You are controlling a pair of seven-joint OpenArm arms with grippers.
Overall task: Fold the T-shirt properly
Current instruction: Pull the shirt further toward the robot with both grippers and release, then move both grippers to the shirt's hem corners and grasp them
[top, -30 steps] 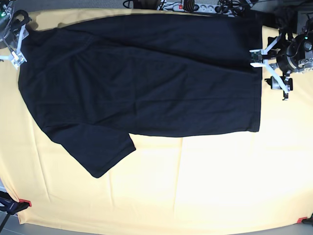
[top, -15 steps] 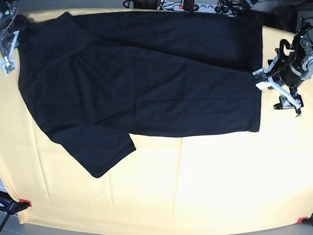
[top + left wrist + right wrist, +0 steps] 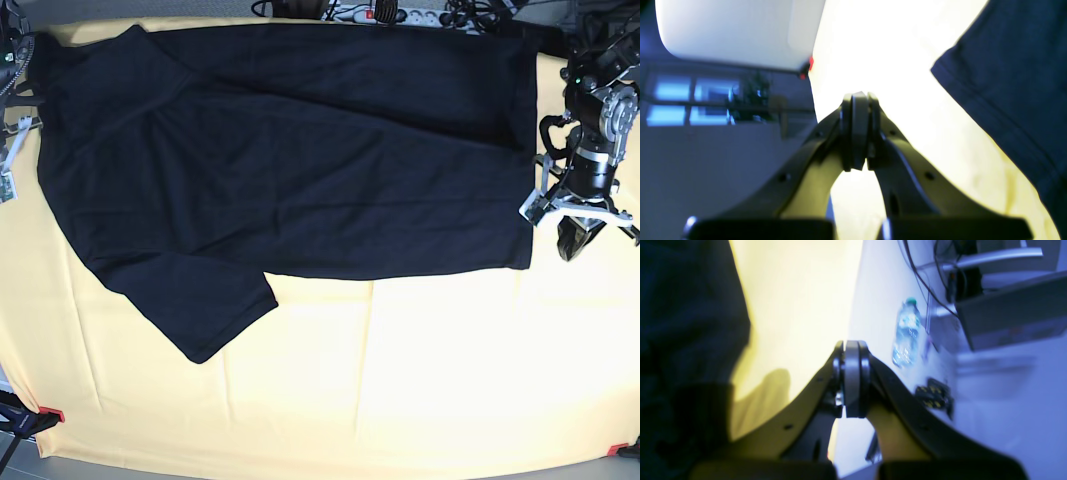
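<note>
The black T-shirt (image 3: pixel 290 160) lies spread flat across the far half of the table, with one sleeve (image 3: pixel 200 310) pointing toward the front left. My left gripper (image 3: pixel 855 131) is shut on nothing, just off the shirt's hem corner (image 3: pixel 1007 83). In the base view it (image 3: pixel 572 240) hovers over the cloth right of the hem. My right gripper (image 3: pixel 851 380) is shut and empty, beside the shirt's edge (image 3: pixel 683 323). In the base view only bits of it show at the left edge (image 3: pixel 8 150).
A pale yellow cloth (image 3: pixel 400 380) covers the table, held by red clips at the front corners (image 3: pixel 50 413). A power strip and cables (image 3: pixel 380 12) lie behind the table. A water bottle (image 3: pixel 907 333) stands off the table in the right wrist view.
The left arm has moved toward the front along the shirt's right hem and its jaws have shut. The right arm has drawn back leftward, almost out of the base view.
</note>
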